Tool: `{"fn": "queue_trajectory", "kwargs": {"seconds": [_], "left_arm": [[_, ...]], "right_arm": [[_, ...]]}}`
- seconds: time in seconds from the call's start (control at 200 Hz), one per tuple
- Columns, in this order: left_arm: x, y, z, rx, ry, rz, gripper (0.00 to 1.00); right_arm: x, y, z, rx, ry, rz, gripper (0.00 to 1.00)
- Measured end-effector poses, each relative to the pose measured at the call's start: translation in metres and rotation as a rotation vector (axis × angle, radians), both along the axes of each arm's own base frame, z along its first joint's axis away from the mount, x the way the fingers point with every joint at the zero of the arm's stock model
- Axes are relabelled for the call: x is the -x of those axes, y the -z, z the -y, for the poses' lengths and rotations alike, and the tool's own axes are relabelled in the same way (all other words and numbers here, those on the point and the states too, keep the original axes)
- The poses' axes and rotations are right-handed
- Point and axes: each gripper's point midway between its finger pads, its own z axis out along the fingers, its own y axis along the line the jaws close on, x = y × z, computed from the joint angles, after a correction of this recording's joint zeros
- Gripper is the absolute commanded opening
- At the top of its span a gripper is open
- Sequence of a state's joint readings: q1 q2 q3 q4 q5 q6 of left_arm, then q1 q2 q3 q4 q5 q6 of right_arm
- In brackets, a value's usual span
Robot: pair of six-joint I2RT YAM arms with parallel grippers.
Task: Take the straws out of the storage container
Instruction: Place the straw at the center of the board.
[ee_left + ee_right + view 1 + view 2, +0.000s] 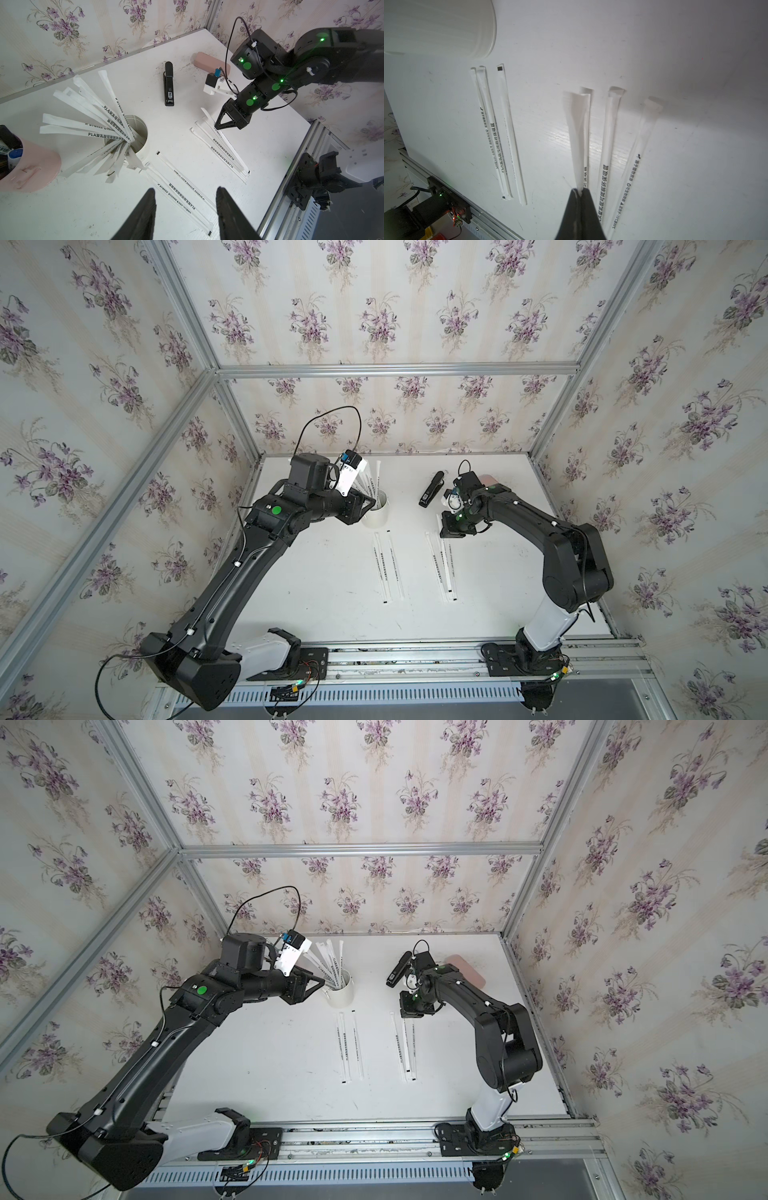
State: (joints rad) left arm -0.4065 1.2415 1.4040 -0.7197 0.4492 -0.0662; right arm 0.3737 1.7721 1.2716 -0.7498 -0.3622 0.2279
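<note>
At the far left, a pink cup (31, 166) with pens in it appears only in the left wrist view; in both top views the left arm covers that spot. The left gripper (368, 505) hangs high above the table, clear of the white container (376, 516). Its fingers (145, 212) stand well apart over the table (332, 593).

The container stands upright toward the back of the table, left of the middle. A bunch of straws (99, 116) sits in it, fanned out and leaning back and left; in the top views the wrist camera hides part of the fan. Each is long and thin, in a white paper wrapper with small black print, some with a black end mark.

In front of the container more straws lie flat in two groups, running front to back. The left group (386, 564) looks like two in the top views, but the right wrist view shows that group (496, 133) as three, two overlapping. A black stapler (430, 489) lies further back.

In the right group (442, 568) three lie side by side. At their back end the right gripper (578, 190) is clamped on a fourth straw (578, 128), whose wrapper runs out from between the pressed-together fingers. The top views are too small to show that grip.

A pink case (490, 480) lies behind the right arm, partly covered.
</note>
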Motion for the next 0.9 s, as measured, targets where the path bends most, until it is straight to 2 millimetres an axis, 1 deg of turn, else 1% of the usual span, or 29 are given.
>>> {"fn": "queue_trajectory", "kwargs": {"seconds": [0.185, 0.31, 0.44, 0.599, 0.899], "left_arm": [[0.0, 0.005, 0.0, -0.009, 0.004, -0.008, 0.49], [0.001, 0.007, -0.001, -0.013, 0.005, -0.012, 0.49], [0.001, 0.008, 0.0, -0.015, 0.006, -0.013, 0.48], [0.0, 0.01, 0.0, -0.017, 0.006, -0.02, 0.49], [-0.004, 0.018, 0.002, -0.026, 0.006, -0.041, 0.48]], "right_arm": [[-0.002, 0.018, 0.0, 0.013, 0.001, -0.031, 0.01], [-0.001, 0.025, 0.002, 0.028, 0.003, -0.046, 0.04], [0.0, 0.027, 0.003, 0.034, 0.004, -0.049, 0.1], [0.001, 0.028, 0.004, 0.04, 0.001, -0.05, 0.15], [0.002, 0.024, 0.007, 0.05, -0.01, -0.031, 0.18]]}}
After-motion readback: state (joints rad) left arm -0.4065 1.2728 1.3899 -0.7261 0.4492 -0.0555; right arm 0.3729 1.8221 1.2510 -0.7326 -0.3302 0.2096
